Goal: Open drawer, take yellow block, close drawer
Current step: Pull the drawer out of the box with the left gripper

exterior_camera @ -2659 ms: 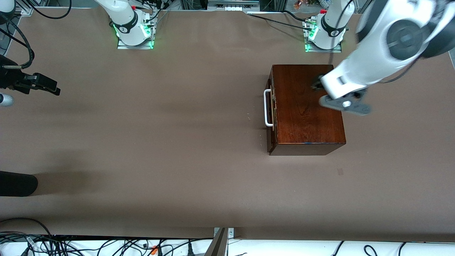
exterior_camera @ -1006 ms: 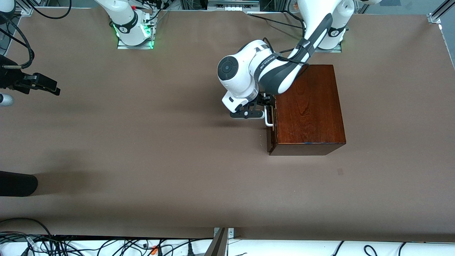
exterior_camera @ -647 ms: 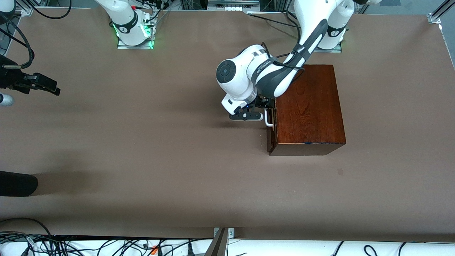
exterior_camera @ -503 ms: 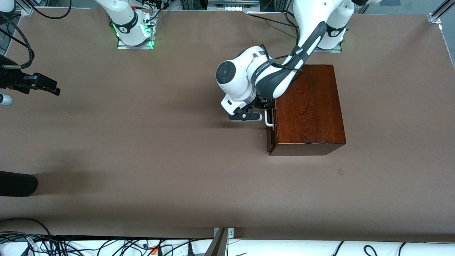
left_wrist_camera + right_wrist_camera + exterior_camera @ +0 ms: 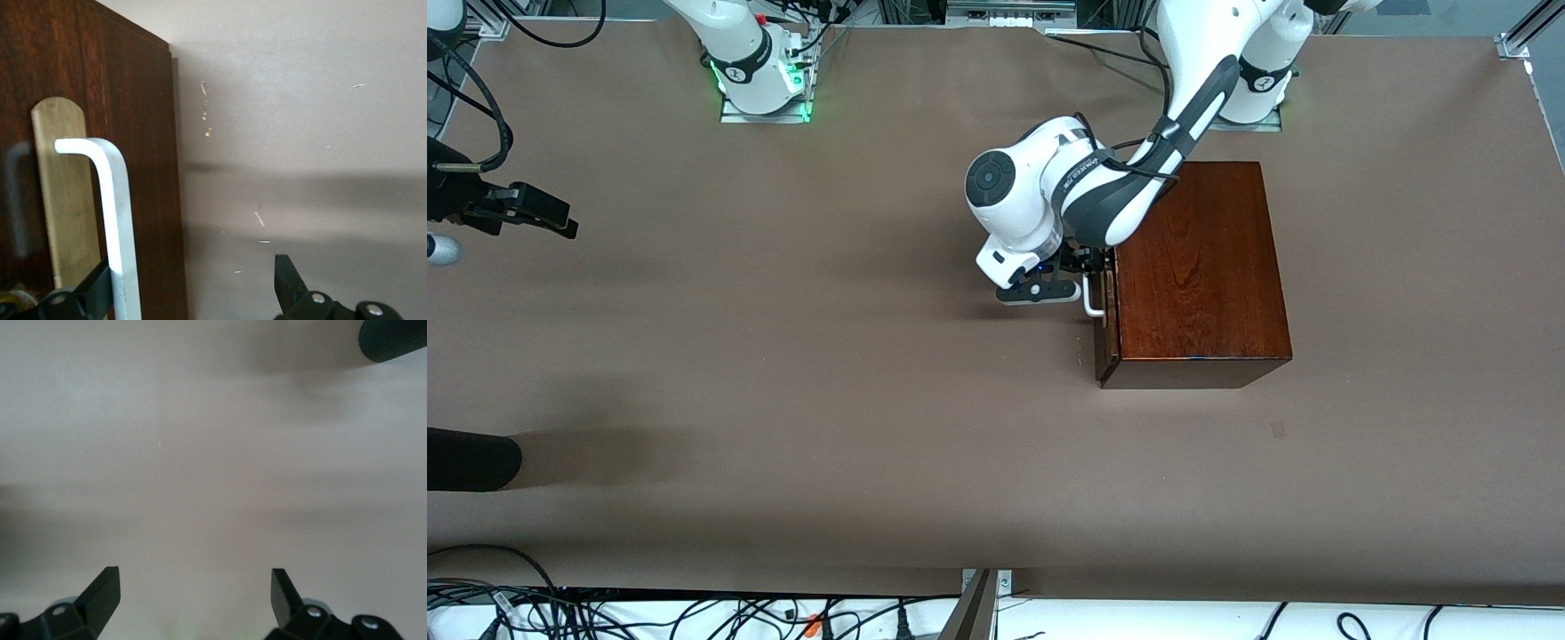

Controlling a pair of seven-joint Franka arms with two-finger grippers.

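Observation:
The dark wooden box [image 5: 1196, 267] stands near the left arm's base. Its drawer [image 5: 1105, 307] faces the right arm's end of the table, and the drawer front [image 5: 143, 167] sits close against the box. The white bar handle [image 5: 1091, 302] also shows in the left wrist view [image 5: 117, 213]. My left gripper [image 5: 1089, 267] is in front of the drawer, open wide in the left wrist view [image 5: 193, 283]. The handle bar lies between its fingers, right beside one fingertip [image 5: 97, 290]. The yellow block is hidden. My right gripper [image 5: 551, 218] waits, open [image 5: 193, 600], over bare table at the right arm's end.
A black rounded object [image 5: 471, 458] lies at the table's edge at the right arm's end, nearer the front camera than the right gripper; it also shows in the right wrist view [image 5: 393, 340]. Brown table [image 5: 827, 356] stretches in front of the drawer. Cables run along the near edge.
My left arm has swung from over the box's top down to the front of the drawer. In the last half second its hand and the handle edged slightly toward the right arm's end.

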